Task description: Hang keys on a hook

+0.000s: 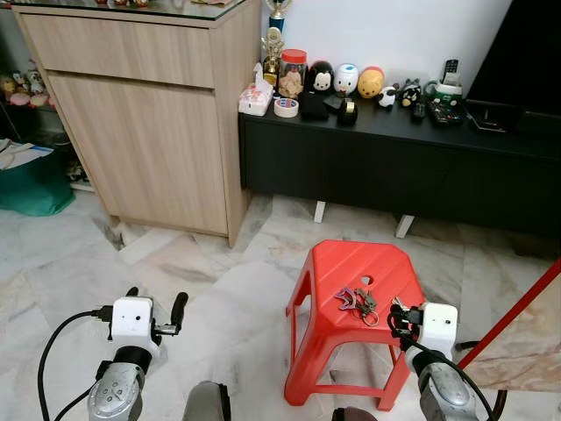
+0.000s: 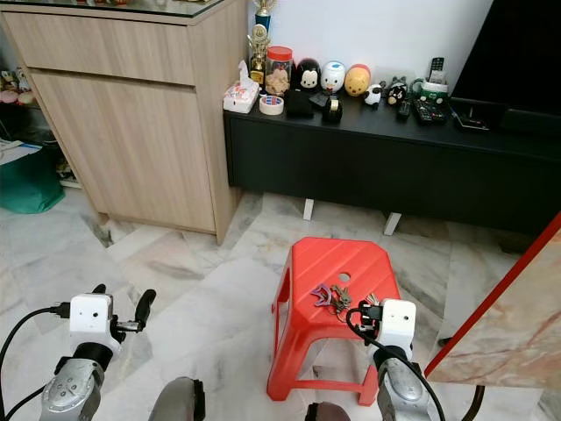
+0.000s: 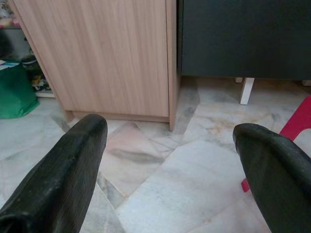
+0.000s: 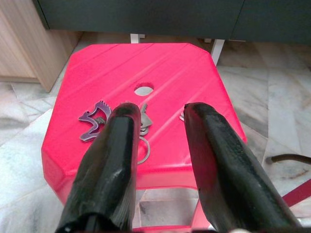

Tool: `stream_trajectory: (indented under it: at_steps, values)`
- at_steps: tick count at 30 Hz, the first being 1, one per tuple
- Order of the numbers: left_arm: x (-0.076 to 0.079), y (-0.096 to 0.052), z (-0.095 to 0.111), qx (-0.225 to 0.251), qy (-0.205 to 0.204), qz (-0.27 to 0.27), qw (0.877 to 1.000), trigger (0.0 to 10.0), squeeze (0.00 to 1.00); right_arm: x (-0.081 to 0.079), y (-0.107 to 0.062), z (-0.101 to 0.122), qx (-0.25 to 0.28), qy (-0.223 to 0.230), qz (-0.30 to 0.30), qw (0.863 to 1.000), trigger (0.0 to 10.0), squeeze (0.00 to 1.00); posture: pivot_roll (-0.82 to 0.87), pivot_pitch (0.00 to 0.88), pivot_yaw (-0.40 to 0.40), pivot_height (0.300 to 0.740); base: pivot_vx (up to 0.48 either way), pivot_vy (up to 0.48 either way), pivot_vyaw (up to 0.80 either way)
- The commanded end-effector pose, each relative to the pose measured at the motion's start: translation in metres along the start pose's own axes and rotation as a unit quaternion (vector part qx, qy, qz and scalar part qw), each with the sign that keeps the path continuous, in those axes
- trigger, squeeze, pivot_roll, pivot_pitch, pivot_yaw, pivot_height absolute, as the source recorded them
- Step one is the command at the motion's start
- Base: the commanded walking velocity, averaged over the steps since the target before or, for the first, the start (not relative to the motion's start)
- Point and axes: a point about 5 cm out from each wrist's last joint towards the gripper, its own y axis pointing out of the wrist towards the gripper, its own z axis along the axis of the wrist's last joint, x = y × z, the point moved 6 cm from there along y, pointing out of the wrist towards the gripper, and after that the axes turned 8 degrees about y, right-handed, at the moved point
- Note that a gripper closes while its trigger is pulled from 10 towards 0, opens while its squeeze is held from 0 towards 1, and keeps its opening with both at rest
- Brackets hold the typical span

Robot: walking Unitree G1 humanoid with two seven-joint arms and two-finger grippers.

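Your keys (image 1: 356, 303) lie on the red stool (image 1: 351, 263), just at 9 o'clock from your right hand (image 4: 158, 114), which hovers released over the stool's near edge with its fingers spread. Your left hand (image 3: 167, 141) is also released, held over the marble floor (image 1: 219, 289) toward the wooden cabinet (image 1: 149, 123) at 11 o'clock.

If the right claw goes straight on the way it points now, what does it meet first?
Most likely the bunch of keys lying on the red stool: the open right claw points mostly forward and slightly down over the seat, its one finger just over them. Depth is unclear.
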Motion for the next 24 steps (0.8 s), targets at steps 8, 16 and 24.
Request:
stream_trajectory:
  at_steps: [8,16,24]
  values:
    - [0.0041,0.0013,0.0015,0.001,-0.009,-0.001,1.000,10.0,0.00,0.0024,0.0013,0.0038,0.003,0.000,-0.002,1.000,10.0,0.00,0.06,0.000,-0.084,0.597,0.000,0.000,0.00]
    - [0.0043,0.0019,0.0025,0.003,-0.008,-0.002,1.000,10.0,0.00,0.0016,0.0013,0.0033,0.002,-0.001,-0.001,1.000,10.0,0.00,0.06,0.000,-0.084,0.597,0.000,0.000,0.00]
    - [0.0042,0.0020,0.0024,0.002,-0.008,-0.002,1.000,10.0,0.00,0.0028,0.0014,-0.0012,-0.012,-0.006,-0.004,1.000,10.0,0.00,0.07,0.000,-0.082,0.597,0.060,0.000,0.00]
